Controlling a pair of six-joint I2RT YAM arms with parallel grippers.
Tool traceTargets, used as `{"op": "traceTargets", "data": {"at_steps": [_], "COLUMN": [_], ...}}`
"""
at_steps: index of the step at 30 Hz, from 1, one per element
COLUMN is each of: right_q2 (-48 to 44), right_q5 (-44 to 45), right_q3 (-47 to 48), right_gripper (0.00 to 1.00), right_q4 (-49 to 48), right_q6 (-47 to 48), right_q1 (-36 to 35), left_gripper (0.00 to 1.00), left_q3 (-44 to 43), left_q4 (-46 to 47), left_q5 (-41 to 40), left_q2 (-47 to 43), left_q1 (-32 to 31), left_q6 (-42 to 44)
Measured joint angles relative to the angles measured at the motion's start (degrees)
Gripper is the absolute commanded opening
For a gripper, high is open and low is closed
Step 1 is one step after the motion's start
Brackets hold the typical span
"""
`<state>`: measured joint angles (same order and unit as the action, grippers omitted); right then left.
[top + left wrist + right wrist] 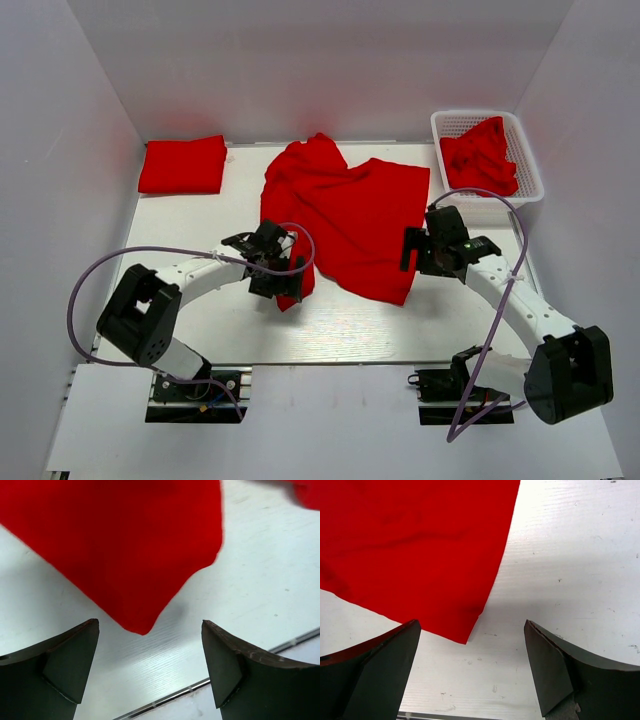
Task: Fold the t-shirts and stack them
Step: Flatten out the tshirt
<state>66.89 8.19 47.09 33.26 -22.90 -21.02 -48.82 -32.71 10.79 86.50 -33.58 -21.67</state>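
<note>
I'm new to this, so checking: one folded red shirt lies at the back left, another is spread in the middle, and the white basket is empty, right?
Not quite: the white basket holds a crumpled red shirt, as the top view shows. The rest is right.

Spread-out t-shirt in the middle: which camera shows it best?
Top external: the whole spread-out t-shirt shows, outline included. Left wrist catches only one pointed corner of it; right wrist only a hem corner and the edge beside it.
</note>
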Motion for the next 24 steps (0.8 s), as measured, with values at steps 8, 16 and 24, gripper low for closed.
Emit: {"op": "traceTargets", "data": {"at_steps": [8,16,24], "right_q2": [-0.8,-1.6,-0.2], "right_q5": [0.0,-0.3,-1.3], "right_q3": [-0.3,-2.4,-5.1], "right_gripper": [0.90,0.90,0.90], "right_q4": [0.2,1.2,1.3], "right_q6": [0.0,0.0,-0.2], "right_q1": [0.0,0.0,-0.5], "left_gripper": [0.79,0.00,0.00], "left_q3": [0.5,0.2,0.1], "left_q4": [-2.5,-0.2,0.6], "left_q5": [-6.7,-8.6,-9.1], "left_q2": [1.1,3.4,3.8], "left_q1": [-2.4,-3.9,-4.4], "left_q6": [-2.3,-3.1,-3.5]}}
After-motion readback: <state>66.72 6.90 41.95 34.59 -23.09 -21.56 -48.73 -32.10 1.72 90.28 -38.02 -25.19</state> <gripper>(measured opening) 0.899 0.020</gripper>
